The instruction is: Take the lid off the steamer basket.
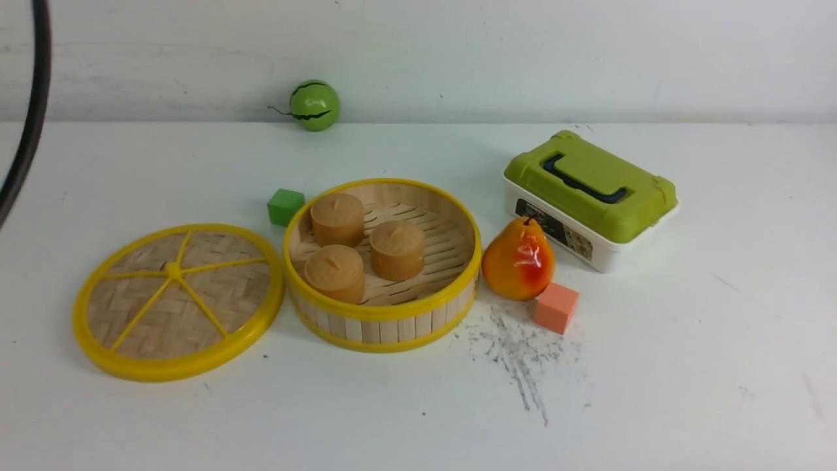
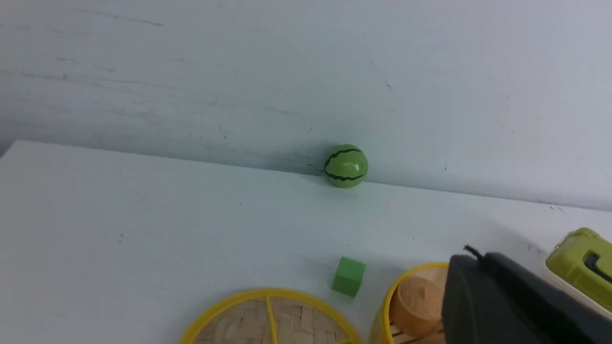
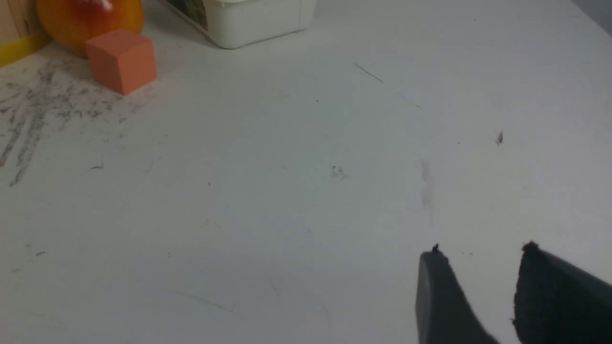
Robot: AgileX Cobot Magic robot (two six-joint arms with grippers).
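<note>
Of the left gripper [image 2: 473, 263] both dark fingers showed in its wrist view, cut off by the frame's edge and shut together. Those fingers covered part of the steamer basket [image 1: 382, 322] in that view. The right gripper [image 3: 480, 251] showed 2 dark fingertips with a clear gap between them: released, grasping nothing, above bare table [image 1: 654, 392]. Neither gripper appeared in the front view; only 1 black cable [image 1: 27, 111] curved across its upper left corner.

The lid [image 1: 178, 302] lay flat on the table, off the basket and just to its left, with the 2 yellow rims touching or nearly so; which could not be told. The basket stood open with 3 tan round cakes [image 1: 337, 219] inside, grouped toward its left side.

There were 2 cubes: 1 green cube [image 1: 286, 207] just behind the gap between lid and basket, and 1 salmon cube [image 1: 556, 307] right of the basket. The salmon cube sat against 1 orange pear [image 1: 518, 260], which stood next to the basket's right wall. Behind the pear was 1 white box [image 1: 592, 196] with a green top and dark handle; its label was too small to read. 1 small green watermelon ball [image 1: 314, 104] rested at the wall, well apart from the rest. Grey scuff marks [image 1: 516, 356] smeared the table in front of the pear.
</note>
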